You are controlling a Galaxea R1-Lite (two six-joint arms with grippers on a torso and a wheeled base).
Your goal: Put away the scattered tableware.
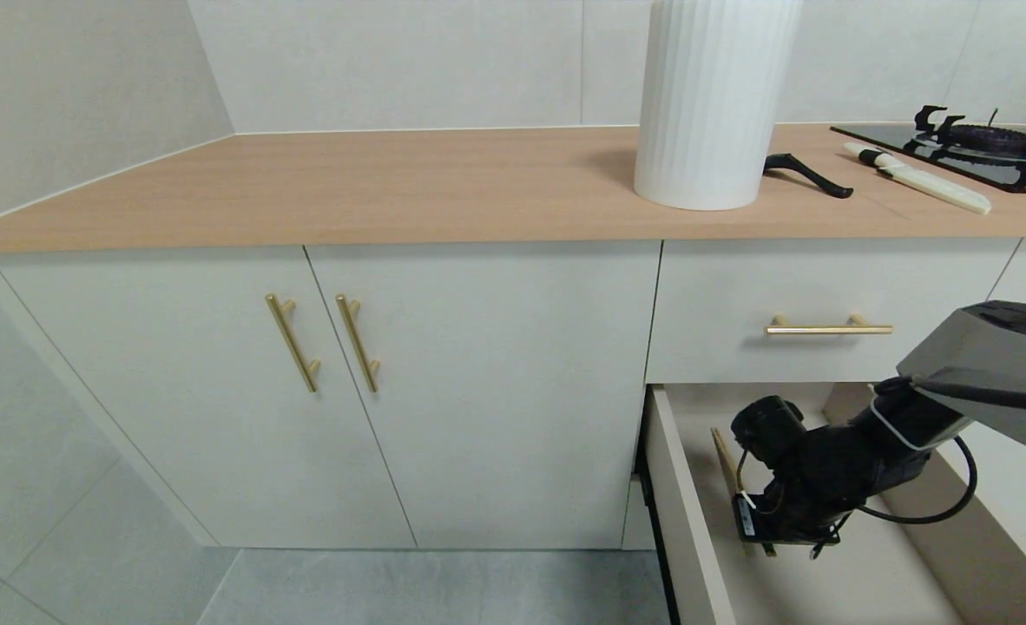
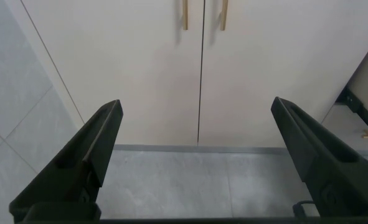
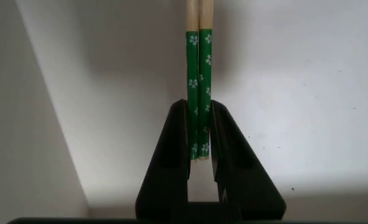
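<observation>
A pair of wooden chopsticks (image 3: 199,68) with green flowered ends is clamped between my right gripper's (image 3: 199,107) fingers. The gripper is shut on them. In the head view that gripper (image 1: 752,521) is down inside the open lower drawer (image 1: 682,503), and the chopsticks (image 1: 725,458) slant along the drawer's left side. On the countertop lie a white-bladed knife (image 1: 921,178) and a black-handled utensil (image 1: 808,174). My left gripper (image 2: 196,109) is open and holds nothing. It hangs above the grey floor in front of the cabinet doors (image 2: 202,68).
A tall white ribbed vase (image 1: 711,104) stands on the wooden countertop (image 1: 348,187), partly hiding the black utensil. A gas hob (image 1: 990,143) sits at the far right. A shut drawer with a brass handle (image 1: 828,328) is above the open one.
</observation>
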